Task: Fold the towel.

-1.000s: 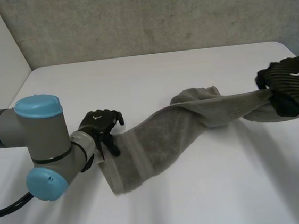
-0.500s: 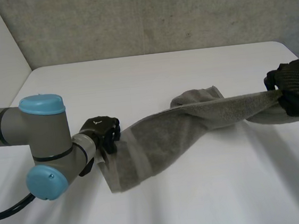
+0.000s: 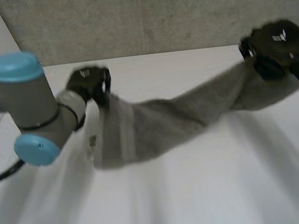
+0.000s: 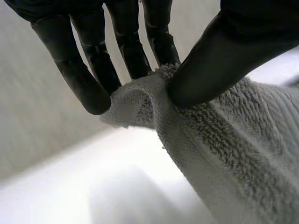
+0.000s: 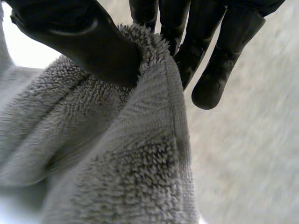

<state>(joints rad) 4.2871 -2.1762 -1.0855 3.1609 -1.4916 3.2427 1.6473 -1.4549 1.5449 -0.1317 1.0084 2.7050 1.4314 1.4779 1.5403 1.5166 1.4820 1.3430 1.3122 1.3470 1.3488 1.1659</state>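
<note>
While the left hand (image 3: 88, 82) pinches one end of the grey towel (image 3: 177, 117) between its thumb and fingers, the right hand (image 3: 274, 48) pinches the other end the same way. The towel hangs between them over the white table (image 3: 202, 203), sagging in the middle (like a droopy rope). It is fluffy and bunched up, with a paler stripe near the left hand's end.
</note>
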